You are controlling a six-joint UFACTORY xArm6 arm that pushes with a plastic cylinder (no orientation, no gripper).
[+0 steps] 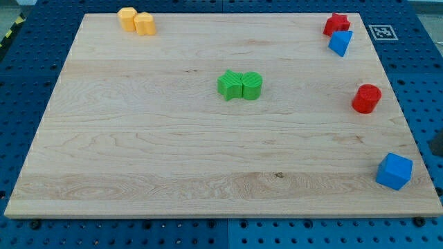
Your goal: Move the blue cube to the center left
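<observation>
The blue cube (394, 171) sits near the bottom right corner of the wooden board (138, 138), close to its right edge. A dark sliver at the view's right edge looks like my rod, mostly cut off by the frame. Its lower end, my tip (438, 153), is just up and to the right of the blue cube, a small gap apart from it.
Two yellow blocks (136, 21) touch at the top left. A green star (230, 84) and a green rounded block (252, 85) touch near the centre. A red star (336, 23) and a blue triangle (340, 43) sit at the top right. A red cylinder (367, 99) stands at the right.
</observation>
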